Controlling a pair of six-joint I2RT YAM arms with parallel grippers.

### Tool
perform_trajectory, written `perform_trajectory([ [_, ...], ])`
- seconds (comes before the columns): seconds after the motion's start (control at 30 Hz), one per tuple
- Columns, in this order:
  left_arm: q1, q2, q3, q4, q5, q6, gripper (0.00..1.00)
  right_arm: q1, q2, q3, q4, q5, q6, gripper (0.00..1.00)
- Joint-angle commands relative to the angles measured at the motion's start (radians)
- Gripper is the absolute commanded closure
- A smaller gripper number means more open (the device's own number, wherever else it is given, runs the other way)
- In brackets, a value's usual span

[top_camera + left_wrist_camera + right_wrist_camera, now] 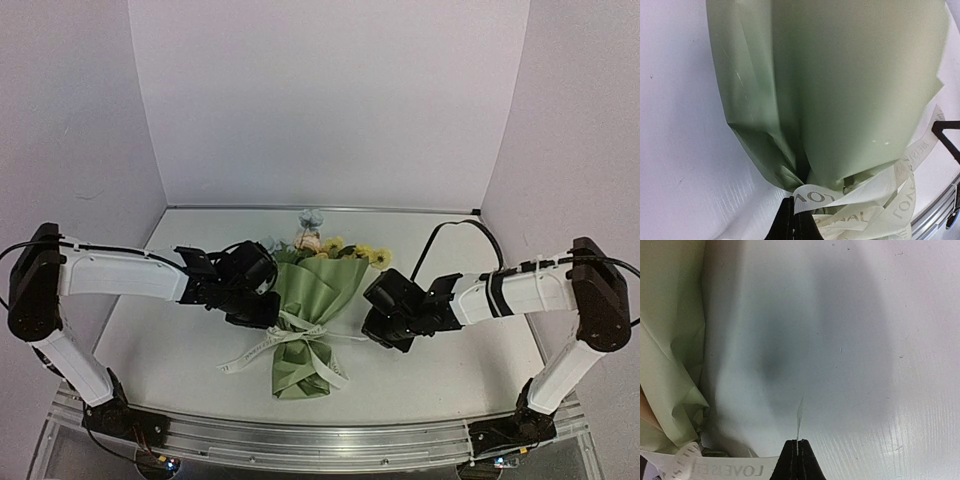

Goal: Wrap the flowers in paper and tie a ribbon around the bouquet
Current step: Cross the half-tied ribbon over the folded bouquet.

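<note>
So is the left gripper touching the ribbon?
Touching. The left wrist view shows the left gripper closed on the ribbon just below the paper.

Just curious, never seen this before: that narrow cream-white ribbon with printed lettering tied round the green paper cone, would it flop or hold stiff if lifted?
Probably floppy: the cream-white lettered ribbon lies in loose curling loops, tails flat on the white table. Likely very light, being so thin. Tugging it would probably drag the olive-green paper bouquet, whose waist it circles.

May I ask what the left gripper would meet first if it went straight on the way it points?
Probably the ribbon bunched right in front of the left gripper, then the green paper just beyond it.
</note>
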Motion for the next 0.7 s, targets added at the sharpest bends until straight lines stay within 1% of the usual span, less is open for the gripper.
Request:
perform_trajectory([
  [0.0,-0.001,-0.119,0.004,-0.017,-0.102,-0.022,1.00,0.000,-0.016,0.035,-0.075,0.062,-0.049,1.00],
  [0.17,-0.001,-0.146,-0.032,-0.026,-0.159,-0.040,1.00,0.008,-0.016,0.048,-0.136,0.098,-0.084,1.00],
  [0.33,0.001,-0.116,-0.041,-0.043,-0.208,-0.077,0.99,0.034,-0.014,0.070,-0.187,0.135,-0.110,1.00],
  [0.47,0.002,-0.088,-0.046,0.002,-0.218,-0.102,0.98,0.061,-0.007,0.088,-0.200,0.148,-0.130,1.00],
  [0.67,0.001,-0.042,-0.061,0.087,-0.186,-0.121,0.95,0.101,-0.019,0.148,-0.218,0.174,-0.156,1.00],
])
